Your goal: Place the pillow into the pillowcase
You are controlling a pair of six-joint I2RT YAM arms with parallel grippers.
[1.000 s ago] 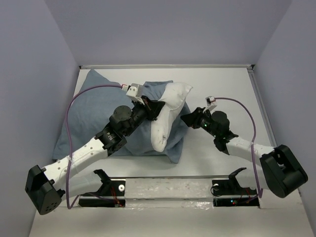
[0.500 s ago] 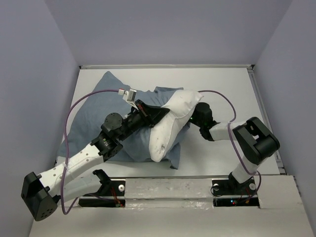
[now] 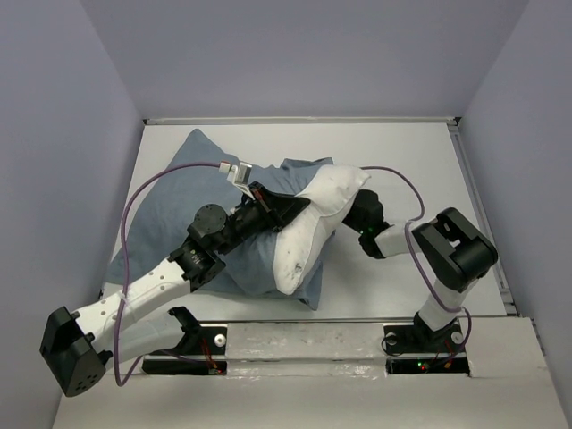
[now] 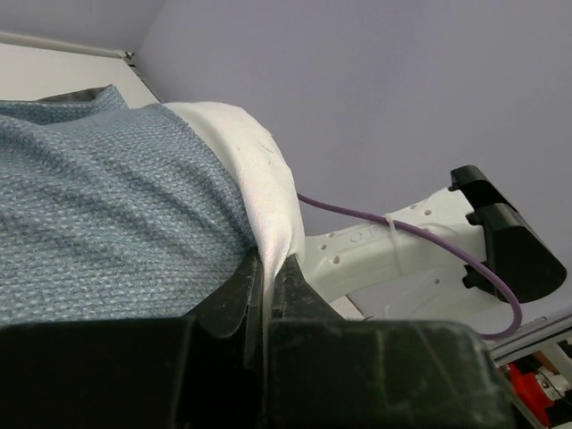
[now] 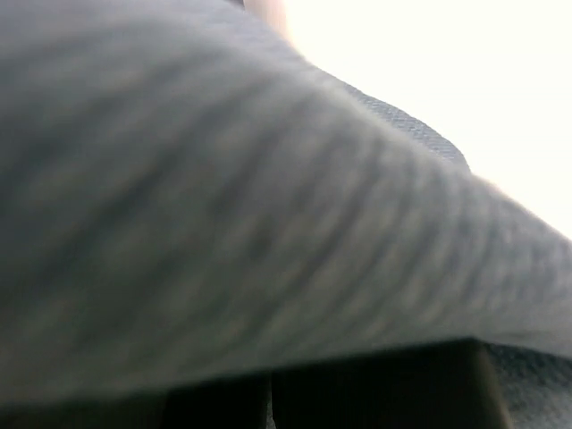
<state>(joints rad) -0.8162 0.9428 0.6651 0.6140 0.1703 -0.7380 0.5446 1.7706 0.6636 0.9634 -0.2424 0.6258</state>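
White-shelled, my left arm (image 3: 152,288) and right arm (image 3: 451,255) start at the near edge of the desk (image 3: 402,152). Each trails one purple cable (image 3: 125,234), two cables in all. My left tool (image 4: 265,273) is clamped tight on a thin fold of the pillow (image 3: 308,234), with white cloth pinched between its jaws. The one pillow is held up slantwise above mid-desk, over the one pillowcase (image 3: 170,206). Its blue-grey weave bunches just beside my left tool and spreads off to the left and the far side. My right arm folds back hard at its elbow. My right tool (image 5: 270,391) is closed and tucked in under the pillow's far right corner. The pillow hides it from above and blurred blue-grey cloth fills its own camera, so I cannot tell whether any cloth is caught in it. Beyond lie bare desk and the lilac walls (image 3: 313,54).
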